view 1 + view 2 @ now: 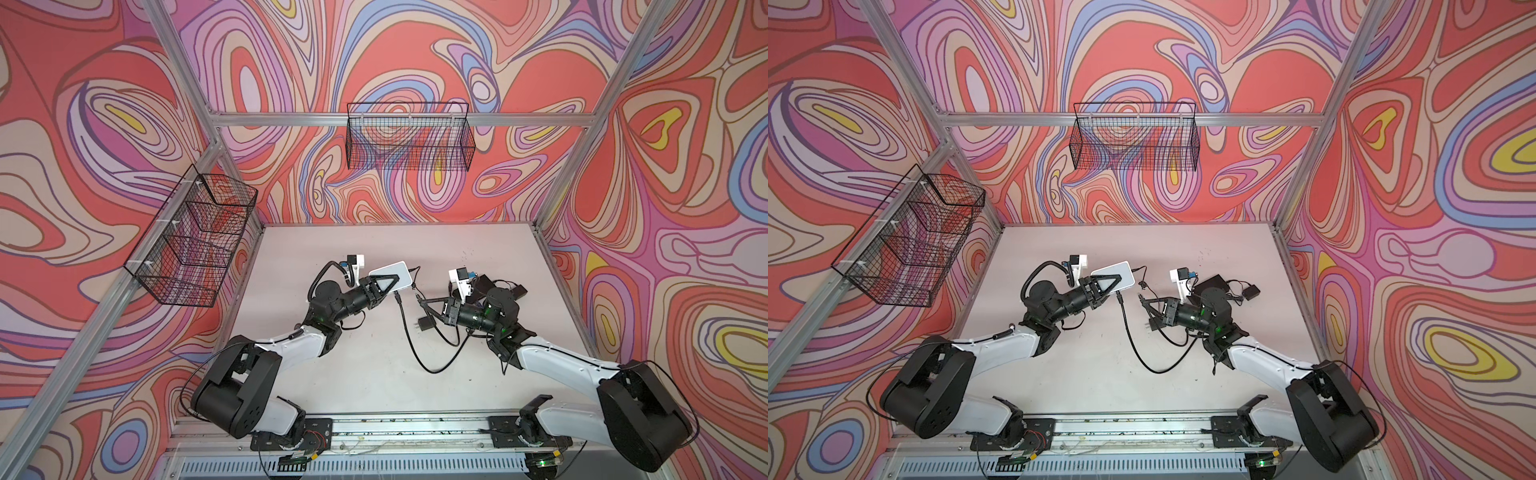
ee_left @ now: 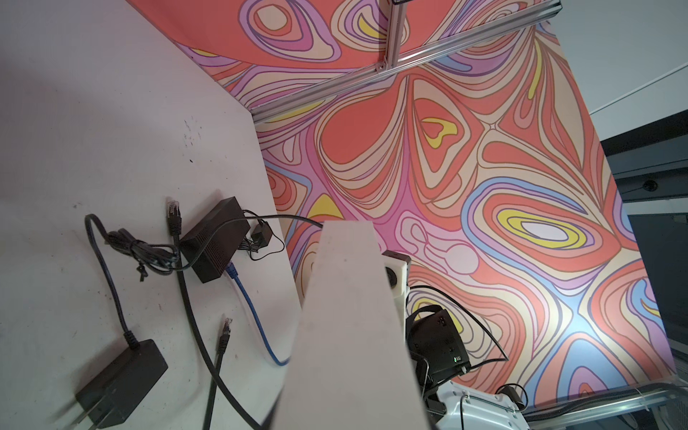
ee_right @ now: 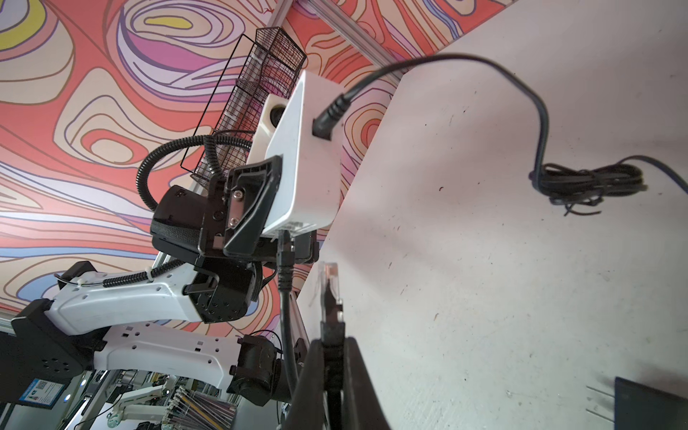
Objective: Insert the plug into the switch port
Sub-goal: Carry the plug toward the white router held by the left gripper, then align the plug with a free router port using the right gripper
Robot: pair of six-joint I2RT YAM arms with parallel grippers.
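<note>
My left gripper [image 1: 384, 286] is shut on the white switch [image 1: 392, 274] and holds it tilted above the table. In the left wrist view the switch [image 2: 350, 316] hides the jaws. The right wrist view shows one black left finger [image 3: 253, 208] pressed on the switch [image 3: 316, 149]. A black cable [image 3: 284, 260] is plugged into its port face, and a power lead [image 3: 331, 111] into its side. My right gripper [image 3: 331, 342] is shut on the black boot of the clear plug [image 3: 329, 283]. The plug's tip points at the port face, a short gap away, beside the inserted cable.
A black power adapter [image 1: 424, 324] with prongs lies under my right gripper. A black box [image 2: 216, 238] with a blue cable and a bundled cord [image 3: 588, 182] sit at the table's right. A loose cable loops across the middle [image 1: 432, 370]. Wire baskets [image 1: 409, 137] hang on the walls.
</note>
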